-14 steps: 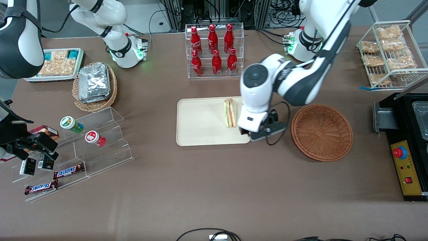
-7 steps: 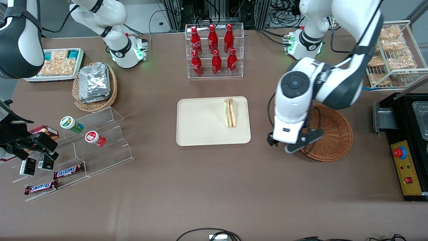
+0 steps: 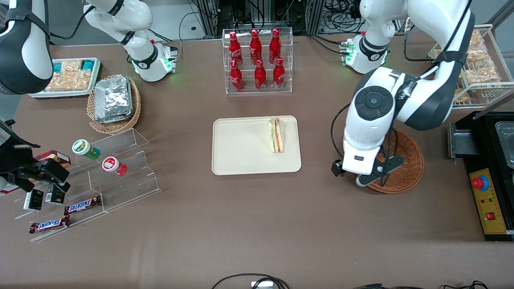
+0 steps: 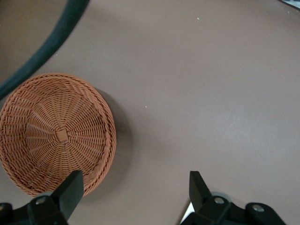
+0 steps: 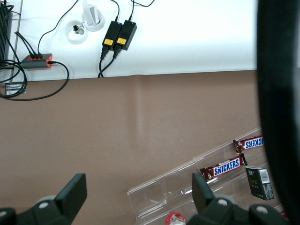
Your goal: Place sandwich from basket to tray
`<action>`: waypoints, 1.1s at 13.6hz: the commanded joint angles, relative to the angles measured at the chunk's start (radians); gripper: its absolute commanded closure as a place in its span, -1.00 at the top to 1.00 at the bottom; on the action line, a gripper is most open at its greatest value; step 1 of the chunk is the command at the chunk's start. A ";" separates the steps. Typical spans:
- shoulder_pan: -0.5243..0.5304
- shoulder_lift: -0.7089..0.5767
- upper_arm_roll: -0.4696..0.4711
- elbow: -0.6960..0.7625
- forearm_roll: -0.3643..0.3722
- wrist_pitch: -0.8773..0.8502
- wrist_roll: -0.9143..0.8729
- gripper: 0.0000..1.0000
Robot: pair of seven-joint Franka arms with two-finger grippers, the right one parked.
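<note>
The tool, fingers apart and holding nothing, hangs beside the basket, whose rim its arm partly hides, well apart from the sandwich on the tray.

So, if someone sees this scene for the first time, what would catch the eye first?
Probably the triangular white-bread sandwich lying on the flat cream-beige tray mid-table. Next, the working arm's pincer, open and empty, hangs above the table beside the round reddish-brown wicker basket. The red bottles in the clear rack also stand out.
</note>
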 commanded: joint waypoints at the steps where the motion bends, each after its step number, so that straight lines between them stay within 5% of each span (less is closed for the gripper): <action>1: 0.042 -0.025 -0.008 0.000 -0.016 -0.023 0.019 0.99; 5: 0.100 -0.051 -0.008 -0.007 -0.019 -0.050 0.086 0.99; 8: 0.148 -0.105 0.002 -0.006 -0.086 -0.095 0.244 0.99; 15: 0.073 -0.306 0.336 -0.020 -0.295 -0.274 0.788 0.99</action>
